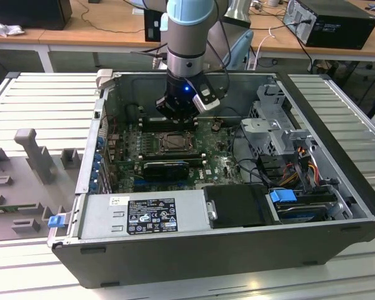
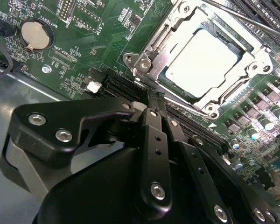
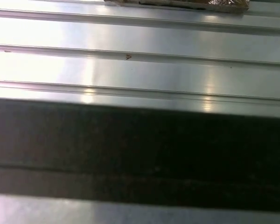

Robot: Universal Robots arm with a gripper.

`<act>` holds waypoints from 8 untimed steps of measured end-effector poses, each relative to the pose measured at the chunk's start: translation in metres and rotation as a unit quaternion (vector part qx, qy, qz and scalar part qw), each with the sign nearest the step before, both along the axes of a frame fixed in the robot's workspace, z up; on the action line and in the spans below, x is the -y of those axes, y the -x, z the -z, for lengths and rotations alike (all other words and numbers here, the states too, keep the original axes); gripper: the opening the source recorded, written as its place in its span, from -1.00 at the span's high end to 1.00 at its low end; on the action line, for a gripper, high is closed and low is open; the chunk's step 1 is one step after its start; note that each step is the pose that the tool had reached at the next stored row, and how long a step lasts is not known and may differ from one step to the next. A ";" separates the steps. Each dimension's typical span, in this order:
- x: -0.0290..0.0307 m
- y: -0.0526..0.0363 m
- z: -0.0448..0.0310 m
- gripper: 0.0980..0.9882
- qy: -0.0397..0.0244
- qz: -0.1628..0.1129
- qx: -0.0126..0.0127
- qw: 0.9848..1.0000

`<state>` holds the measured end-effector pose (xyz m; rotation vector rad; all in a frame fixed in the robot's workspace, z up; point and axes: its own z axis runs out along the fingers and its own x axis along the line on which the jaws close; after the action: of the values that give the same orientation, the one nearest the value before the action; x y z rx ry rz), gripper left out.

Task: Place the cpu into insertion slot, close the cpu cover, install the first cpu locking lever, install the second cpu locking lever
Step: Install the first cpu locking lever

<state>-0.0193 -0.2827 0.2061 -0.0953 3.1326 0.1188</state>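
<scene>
The gripper [image 2: 151, 95] has its black fingers [image 2: 154, 122] pinched together with nothing between them, tips poised just beside the corner of the insertion slot [image 2: 155, 56]. The cpu [image 2: 200, 59] lies flat in that socket, and the cpu cover [image 2: 245, 86] is folded down around its pale face. In the exterior view the arm [image 1: 186, 37] hangs over the green motherboard [image 1: 228, 164] inside the open computer case [image 1: 337, 156]

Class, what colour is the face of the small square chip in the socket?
Pale silvery-white; the flat square cpu chip shows best in the second wrist view.
</scene>
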 end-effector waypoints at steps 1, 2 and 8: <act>0.0000 0.0000 0.0003 0.98 0.001 0.000 0.000 1.000; 0.0000 0.0000 0.0006 0.98 0.001 0.000 0.000 1.000; 0.0000 0.0001 0.0020 0.98 0.004 0.000 0.000 1.000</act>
<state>-0.0194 -0.2828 0.2041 -0.0952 3.1335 0.1060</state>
